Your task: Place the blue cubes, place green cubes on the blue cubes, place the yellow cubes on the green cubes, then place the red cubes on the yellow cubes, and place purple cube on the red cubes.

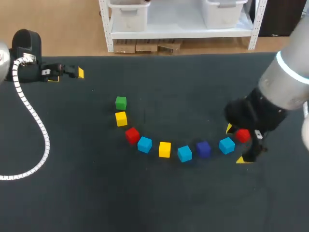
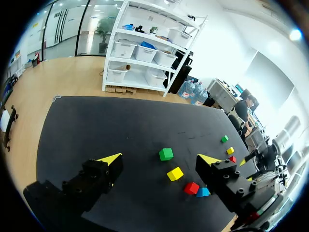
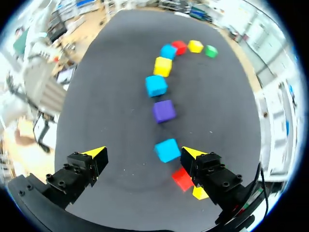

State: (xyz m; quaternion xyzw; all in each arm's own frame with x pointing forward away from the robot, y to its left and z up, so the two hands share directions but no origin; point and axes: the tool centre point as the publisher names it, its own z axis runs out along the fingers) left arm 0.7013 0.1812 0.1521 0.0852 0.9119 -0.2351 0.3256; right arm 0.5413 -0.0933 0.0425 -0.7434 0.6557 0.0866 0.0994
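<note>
Right arm (image 1: 273, 92) hangs low over the right end of the black table (image 1: 72, 193), jaws spread. A small light-blue cube (image 3: 167, 150) lies on the table just ahead, between the jaws, off-centre toward the one beside a small red cube (image 3: 182, 179). Left arm (image 1: 24, 65), jaws also spread, sits well apart at the far-left edge, so the right looks nearer.

A curved row of cubes (image 1: 164, 149) lies on the table (image 1: 96, 193), running from back left to front right. The right gripper (image 1: 235, 144) is at its right end; the left gripper (image 1: 67, 75) is well apart, back left.
</note>
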